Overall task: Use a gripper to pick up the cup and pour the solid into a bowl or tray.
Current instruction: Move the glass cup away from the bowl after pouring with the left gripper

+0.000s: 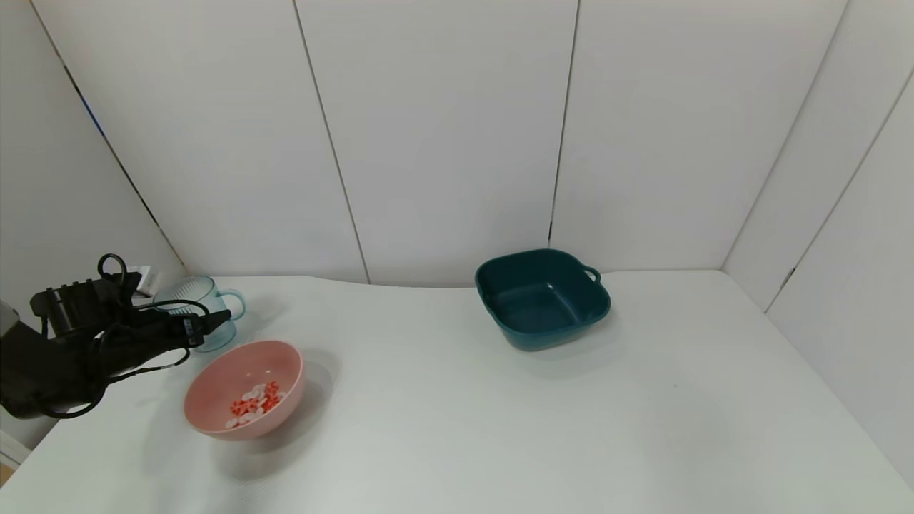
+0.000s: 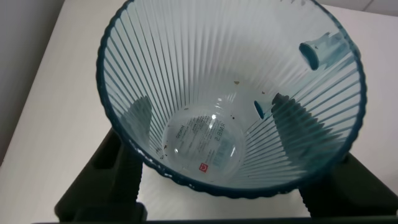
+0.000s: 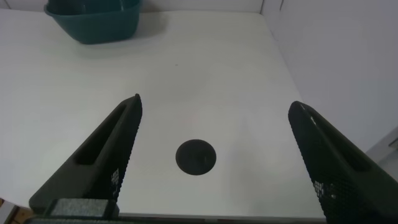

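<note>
Pale-blue ribbed cup point(image 1: 203, 313) upright at the far left of the table point(image 1: 457, 428), near the back wall, loop handle pointing right, just behind the pink bowl point(image 1: 214, 389); seen empty from the left wrist, only a printed label showing through its base point(image 2: 202, 149). Red and white solid point(image 1: 255, 404) lying in a small heap on the bowl's floor. Left gripper point(image 1: 203, 325) reaching in from the left edge, arm low and roughly level, cables looping around the wrist, fingers point(image 2: 118, 168) set on either side of the cup's wall; whether pressing or just clear, cannot tell. Right gripper point(image 3: 214, 158) out of the head view, hanging over the right part of the table, fingers spread wide, nothing between them, a black round mark point(image 3: 196, 157) on the surface below. Dark teal square tray point(image 1: 543, 298) well apart to the right, close to the back wall, empty. Broad bare white surface in the middle and front. White panelled walls point(image 1: 443, 128) closing in the back and both sides.
</note>
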